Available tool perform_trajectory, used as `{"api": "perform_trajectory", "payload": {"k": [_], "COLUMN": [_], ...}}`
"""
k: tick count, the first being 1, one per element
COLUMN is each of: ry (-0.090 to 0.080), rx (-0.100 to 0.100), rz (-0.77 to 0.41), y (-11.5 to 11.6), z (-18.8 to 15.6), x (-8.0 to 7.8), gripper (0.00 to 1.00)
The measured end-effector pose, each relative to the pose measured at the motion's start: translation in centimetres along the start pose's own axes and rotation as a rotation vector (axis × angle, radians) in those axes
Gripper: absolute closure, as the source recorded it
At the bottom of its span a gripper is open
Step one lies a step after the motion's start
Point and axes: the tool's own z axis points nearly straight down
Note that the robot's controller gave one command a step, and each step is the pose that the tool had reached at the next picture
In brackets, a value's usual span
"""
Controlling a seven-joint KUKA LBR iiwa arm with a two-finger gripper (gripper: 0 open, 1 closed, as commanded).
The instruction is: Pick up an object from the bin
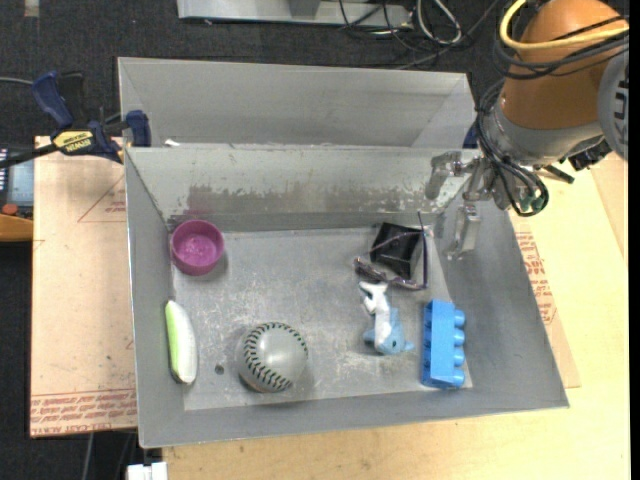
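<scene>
We count six things, one each: black clip (397, 250) far right, blue brick (444, 344), blue-white figure (385, 324), ball (272, 357), green stick (180, 341), purple cup (196, 246) | gripper (452, 216) just right of clip | jaws apart

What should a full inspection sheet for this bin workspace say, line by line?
Surface: grey metal bin, floor scuffed.
Job's things: purple round cup; green-white oblong bar; white stitched baseball; black folded clip; white-blue toy figure; blue plastic brick.
Clutter: blue-handled clamp at the bin's left edge, loose cables behind the bin.
Grippers: two-finger gripper open, holding nothing, near the bin's right wall beside the clip.
Cables: black cables at the wrist.
Surroundings: dark floor.
</scene>
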Motion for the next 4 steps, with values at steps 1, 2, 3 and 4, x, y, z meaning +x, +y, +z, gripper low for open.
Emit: {"api": "perform_trajectory", "payload": {"k": [1,2,3,4], "ry": [0.0,0.0,-0.004,-0.003], "rx": [0.0,-0.001,-0.001,-0.002], "rz": [0.0,0.042,0.05,0.169], "y": [0.0,-0.8,-0.1,-0.6], "z": [0.0,5.0,4.4,7.5], "x": [0.0,-0.1,-0.4,-1.7], "gripper": [0.0,0.0,0.0,0.0]}}
